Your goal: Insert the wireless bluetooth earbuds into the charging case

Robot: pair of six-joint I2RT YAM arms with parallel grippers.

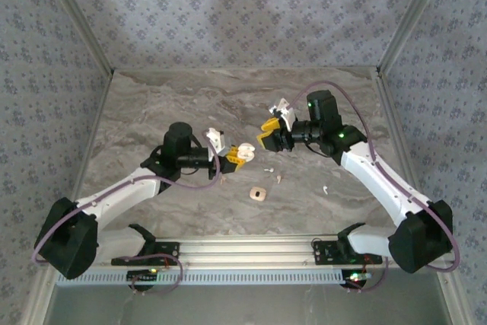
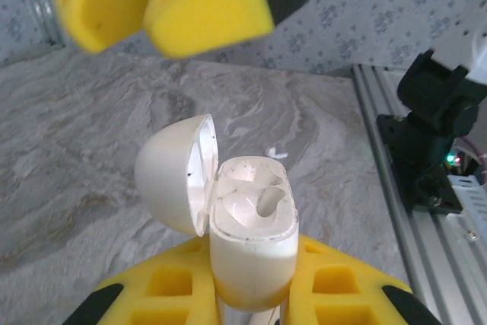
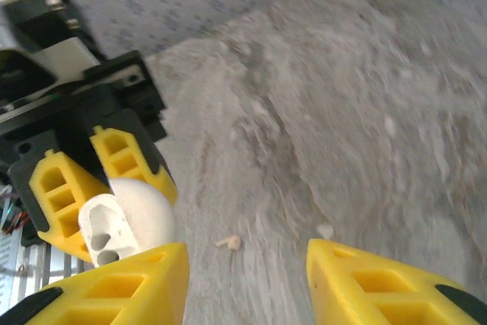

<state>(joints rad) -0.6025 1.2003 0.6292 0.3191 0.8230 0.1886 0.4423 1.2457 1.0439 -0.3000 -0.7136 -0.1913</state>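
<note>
- The charging case (image 2: 253, 234) is held up off the table (image 1: 152, 104), over its middle. The left gripper (image 1: 240, 154) has its yellow fingers clamped low on the case's body, and the lid (image 2: 176, 179) is swung open to one side.
- In the left wrist view the wells look vacant, though shadow inside the case leaves that uncertain.
- The right gripper (image 3: 243, 279) hovers just beyond the case, its claw partly open with nothing between the fingers.
- Four earbuds (image 1: 268, 169) lie loose on the marble. Two are close together just right of centre, on the near side of the grippers. A third earbud (image 1: 325, 189) lies farther right, near the right arm's forearm, and a fourth by the left gripper.
- Progress, as a judgement: the case is lifted and open, but no earbud is picked up, so all the picking and seating is left to do.
- A tan rounded square pad (image 1: 258, 194) sits near the pair, on the side of the table's near edge, and does not touch them.
- Patterned walls (image 1: 228, 13) close the left, back and right edges, and an aluminium rail (image 1: 251, 249) runs along the near edge.
- The earbuds lie well apart from every edge with bare marble around them, so a descent from above should have room.
- The tight spots are likely the gap between the two grippers and the pad near the pair.
</note>
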